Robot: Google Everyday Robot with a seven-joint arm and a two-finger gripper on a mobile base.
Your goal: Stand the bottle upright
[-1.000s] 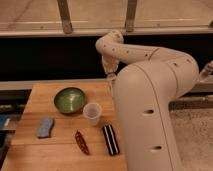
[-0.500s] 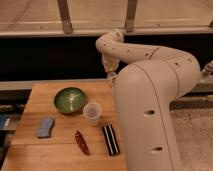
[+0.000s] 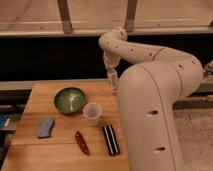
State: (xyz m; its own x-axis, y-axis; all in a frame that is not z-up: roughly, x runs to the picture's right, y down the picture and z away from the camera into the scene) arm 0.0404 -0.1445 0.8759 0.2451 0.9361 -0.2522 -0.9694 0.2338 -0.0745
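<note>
My end effector (image 3: 113, 80) has risen slightly in the last second and hangs by the desk's (image 3: 45, 95) far right edge. It is shut, but I cannot tell if it is holding. Bottle not in plain view, possibly hidden behind my arm (image 3: 150, 115). Likely still approaching; uprighting not done.

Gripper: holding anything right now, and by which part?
Cannot be told. The gripper hangs at the table's far edge, beyond the cup; no bottle is clearly visible in it or on the table.
</note>
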